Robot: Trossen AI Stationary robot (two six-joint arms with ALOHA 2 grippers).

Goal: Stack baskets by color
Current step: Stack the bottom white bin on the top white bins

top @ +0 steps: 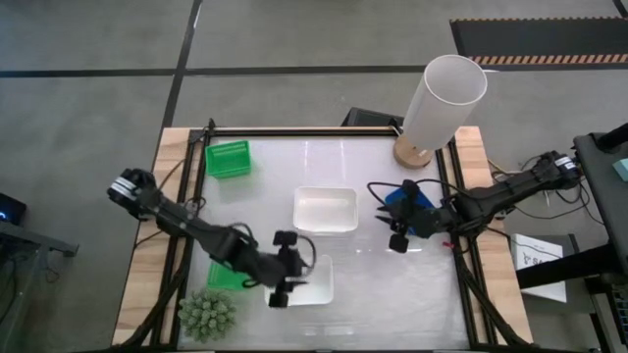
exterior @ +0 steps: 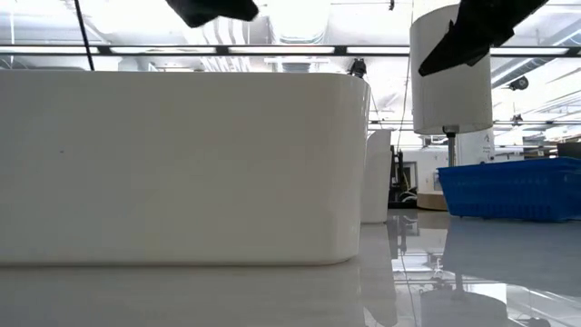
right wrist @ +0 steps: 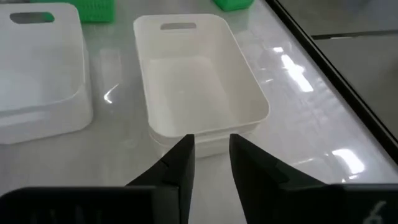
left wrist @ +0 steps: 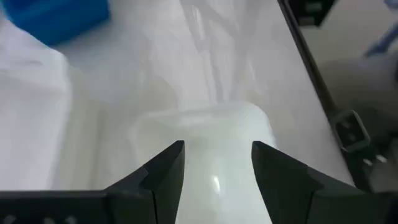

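Note:
A white basket point(top: 325, 209) stands at the table's middle, and a second white basket point(top: 316, 281) stands nearer the front edge. My left gripper point(top: 297, 275) hangs open over that near one, whose rounded end point(left wrist: 214, 121) shows past the fingertips; no contact shows. One green basket point(top: 227, 158) stands at the far left; another point(top: 222, 277) is partly hidden under my left arm. The blue basket point(top: 404, 204) lies under my right arm. My right gripper point(right wrist: 211, 143) is open by a narrow gap with nothing in it, just right of the middle white basket point(right wrist: 199, 81).
A tall white cylinder point(top: 442, 98) on a wooden foot stands at the far right corner. A spiky green plant point(top: 207, 314) sits at the near left corner. A dark frame point(top: 453, 186) runs along the table's edges. Bare tabletop point(top: 392, 294) lies at the near right.

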